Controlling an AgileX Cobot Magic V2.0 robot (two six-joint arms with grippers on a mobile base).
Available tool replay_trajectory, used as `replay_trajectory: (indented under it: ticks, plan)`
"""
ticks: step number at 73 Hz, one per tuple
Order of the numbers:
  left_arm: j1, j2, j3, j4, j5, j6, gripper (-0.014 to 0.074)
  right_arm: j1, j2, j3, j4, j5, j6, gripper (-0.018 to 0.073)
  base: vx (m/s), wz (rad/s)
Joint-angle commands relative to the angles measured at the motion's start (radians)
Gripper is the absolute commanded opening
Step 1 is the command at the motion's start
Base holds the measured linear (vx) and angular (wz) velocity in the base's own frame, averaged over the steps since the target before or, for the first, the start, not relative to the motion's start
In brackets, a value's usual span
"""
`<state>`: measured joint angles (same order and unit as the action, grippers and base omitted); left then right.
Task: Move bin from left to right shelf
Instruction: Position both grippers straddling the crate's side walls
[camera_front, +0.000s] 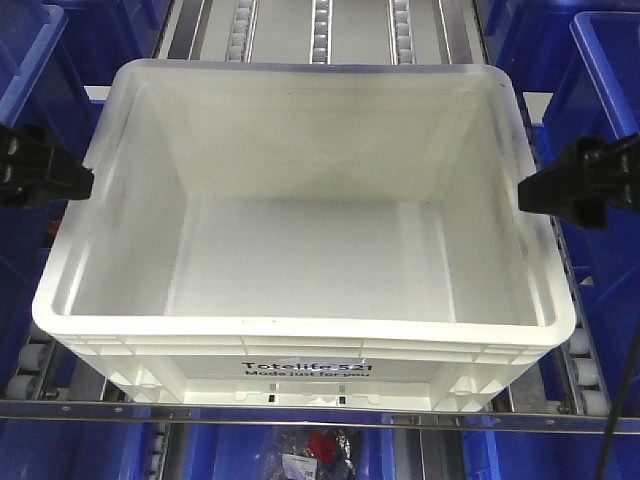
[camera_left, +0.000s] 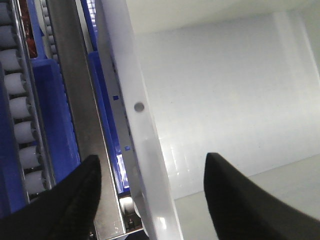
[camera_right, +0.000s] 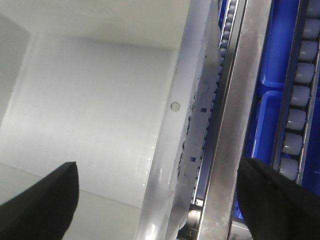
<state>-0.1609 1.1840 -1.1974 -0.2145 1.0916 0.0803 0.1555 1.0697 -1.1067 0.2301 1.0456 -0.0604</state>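
On the roller shelf (camera_front: 322, 30), the white bin (camera_front: 300, 335) sits with the left gripper (camera_left: 151, 162) and right gripper (camera_right: 157, 169) both open astride its side walls (camera_front: 125, 200); close them evenly on the rim (camera_left: 142, 135) at matching heights before lifting level.

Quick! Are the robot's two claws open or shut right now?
Left gripper: open, straddling the bin rim, not gripping.
Right gripper: open, straddling the opposite rim.
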Motion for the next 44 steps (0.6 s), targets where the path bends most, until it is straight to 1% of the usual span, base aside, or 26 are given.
replay_trajectory:
  ticks: [1, 22, 44]
  plan:
    - [0.001, 0.02, -0.054, -0.024, -0.032, -0.011, 0.0436, -0.001, 0.03, -0.064, 0.01, -0.023, -0.004, 0.0604, 0.0, 0.0]
    - [0.001, 0.138, -0.118, -0.024, -0.014, -0.011, 0.0436, -0.001, 0.154, -0.173, 0.019, -0.005, -0.005, 0.0593, 0.0, 0.0]
    - [0.001, 0.223, -0.131, -0.023, -0.022, -0.011, 0.0433, -0.001, 0.247, -0.189, 0.042, -0.008, -0.014, 0.0593, 0.0, 0.0]
